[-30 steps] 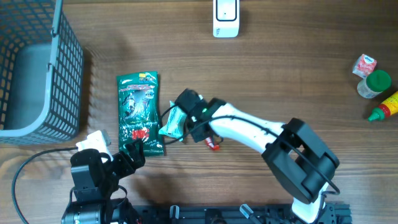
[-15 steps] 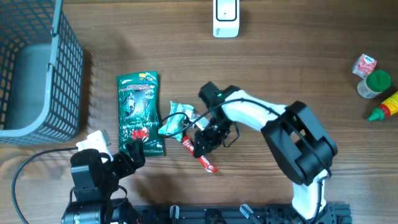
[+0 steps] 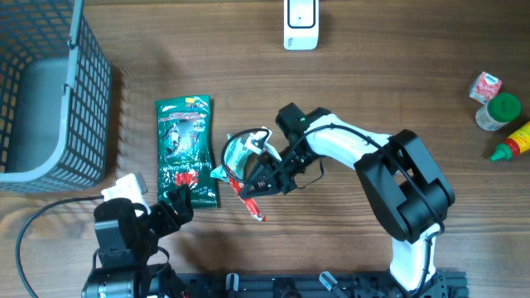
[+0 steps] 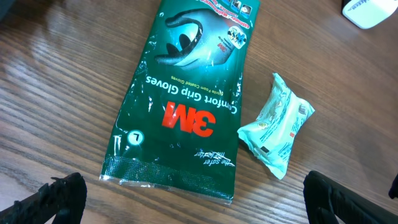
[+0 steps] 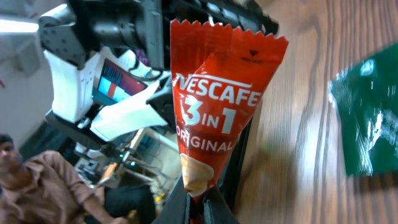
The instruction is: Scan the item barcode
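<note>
Clamped in right gripper [image 5: 198, 208]: Nescafe sachet [image 5: 217, 106], by one end, long axis straight out from jaws. Scanner [image 3: 300, 25] well apart, behind wrist (left gripper [image 3: 174, 203] wide open, nearer).

We take this for a robotics lab got up as a shop checkout. Noted on the wood-grain table [image 3: 397, 74]: a grey plastic shopping basket [image 3: 93, 99] at one corner and a white barcode scanner [image 3: 300, 23] on the far edge. Packaged retail goods lie about: a 3M gloves pack [image 4: 186, 106], a coffee sachet [image 5: 217, 106], a green-capped jar [image 3: 502, 110]. Behind the bench, in the right wrist view, we see a person [image 5: 37, 180], a lit screen [image 5: 115, 81] and loose cabling.
</note>
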Robot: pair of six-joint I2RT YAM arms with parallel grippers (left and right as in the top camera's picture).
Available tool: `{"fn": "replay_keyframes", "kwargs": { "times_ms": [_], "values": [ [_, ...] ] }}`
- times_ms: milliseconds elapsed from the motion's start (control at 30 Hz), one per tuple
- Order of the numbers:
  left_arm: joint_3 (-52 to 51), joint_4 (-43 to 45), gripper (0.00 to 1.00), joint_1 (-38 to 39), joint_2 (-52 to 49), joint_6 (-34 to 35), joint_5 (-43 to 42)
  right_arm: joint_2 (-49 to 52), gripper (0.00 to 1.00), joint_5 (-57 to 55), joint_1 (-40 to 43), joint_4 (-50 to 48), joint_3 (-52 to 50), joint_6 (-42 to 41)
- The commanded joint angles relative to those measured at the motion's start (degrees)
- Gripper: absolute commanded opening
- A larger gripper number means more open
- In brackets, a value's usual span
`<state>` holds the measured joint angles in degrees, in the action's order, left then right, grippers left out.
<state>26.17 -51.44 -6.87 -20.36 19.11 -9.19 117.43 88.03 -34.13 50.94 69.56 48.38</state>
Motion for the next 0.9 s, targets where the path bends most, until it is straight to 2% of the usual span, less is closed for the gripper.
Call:
{"fn": "replay_keyframes", "kwargs": {
  "times_ms": [0, 300, 367, 433, 500, 733, 867],
  "values": [
    [-0.3, 0.1, 1.0, -0.4, 0.3, -0.7, 0.5, 0.3, 0.04, 5.0, -0.2, -2.6, -0.2, 4.1],
    [-0.3, 0.1, 1.0, -0.4, 0.3, -0.7, 0.5, 0.3, 0.04, 3.2, -0.1, -5.5, -0.2, 1.2],
    [-0.3, 0.1, 1.0, -0.4, 0.3, -0.7, 0.5, 0.3, 0.04, -6.1, -0.1, -6.8, -0.2, -4.2],
    [-0.3, 0.1, 1.0, -0.4, 0.3, -0.7, 0.5, 0.3, 0.04, -26.3, -0.1, -9.0, -0.2, -16.9],
    [-0.3, 0.1, 1.0, -0.4, 0.3, -0.7, 0.5, 0.3, 0.05, -42.4, -0.1, -9.7, -0.2, -24.0],
    [-0.3, 0.1, 1.0, -0.4, 0.3, -0.7, 0.5, 0.3, 0.05, -64.3, -0.1, -15.8, -0.2, -24.4],
    [-0.3, 0.1, 1.0, -0.4, 0.3, -0.7, 0.5, 0.3, 0.05, -67.6, -0.5, -18.6, -0.2, -24.4]
  ]
}}
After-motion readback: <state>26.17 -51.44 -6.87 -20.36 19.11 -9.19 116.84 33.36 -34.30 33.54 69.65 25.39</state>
